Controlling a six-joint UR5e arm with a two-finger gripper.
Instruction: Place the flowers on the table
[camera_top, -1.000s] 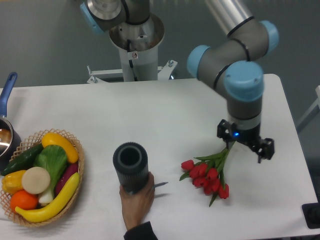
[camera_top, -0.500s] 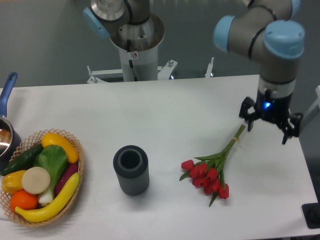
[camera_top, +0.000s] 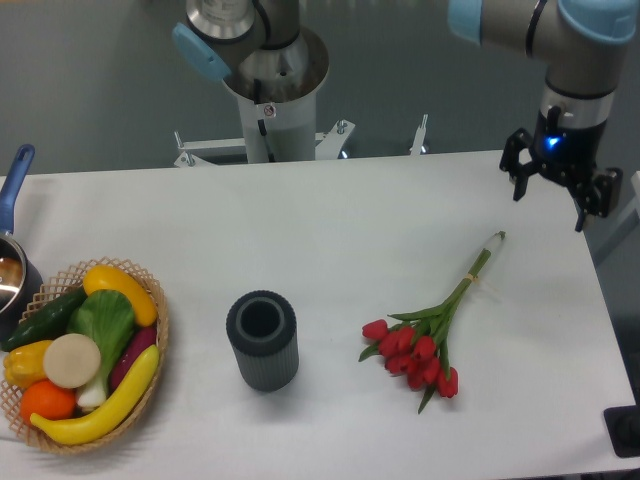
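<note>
White and smooth, the worktop (camera_top: 330, 215) fills most of your frame and carries everything else. At upper right, the arm's gripper (camera_top: 557, 188) hangs over the worktop's right edge, lifted above the surface, its jaws spread wide and holding nothing.

At lower left sits the wicker basket (camera_top: 158, 322) of vegetables, with a pot (camera_top: 14, 268) half cut off by the left edge. Just below centre stands the dark ribbed vase (camera_top: 262, 340), upright and with nothing showing in its mouth.

Right of the vase and well apart from it, the flowers (camera_top: 420, 340) lie flat on the worktop: red heads at lower centre-right, green stems running up and to the right, the stem ends pointing toward the gripper but clearly apart from it.

You can judge the task as good as done. The bouquet rests on the surface and nothing grips it. All that seems left is for the arm to clear away.

Against the earlier frames, the bouquet has not shifted; heads and stems lie where they lay half a second ago. What has changed is the gripper: a second ago it was low at the stem ends, half a second ago it had risen just off them, and now it has drawn further up and to the right. The hand that steadied the vase a second ago has gone from view, and the vase has stayed put.
</note>
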